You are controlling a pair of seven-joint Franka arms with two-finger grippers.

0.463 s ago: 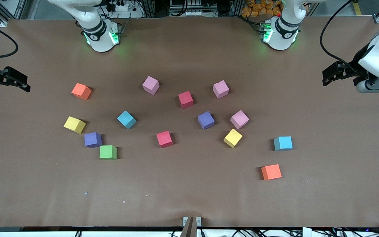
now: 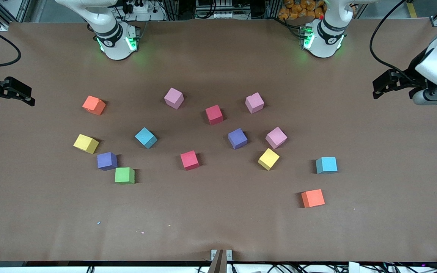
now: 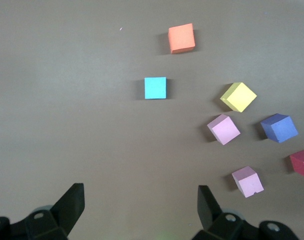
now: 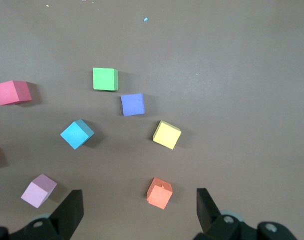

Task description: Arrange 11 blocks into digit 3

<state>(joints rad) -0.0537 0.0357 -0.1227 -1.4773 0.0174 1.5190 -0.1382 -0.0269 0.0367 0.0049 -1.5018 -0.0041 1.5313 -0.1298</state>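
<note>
brown bench point(image 2: 218, 227), left hand point(image 2: 387, 84) spread, holding nothing, over the left arm's end, right hand point(image 2: 17, 94) spread, holding nothing, over the right arm's end, blocks point(image 2: 189, 159) scattered loose mid-bench, none touching, no digit formed, two orange cubes point(image 2: 313, 198) among them

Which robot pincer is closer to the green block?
The right pincer, open at its end of the table. The green block lies toward that end. The left pincer, also open, is at the other end.
</note>
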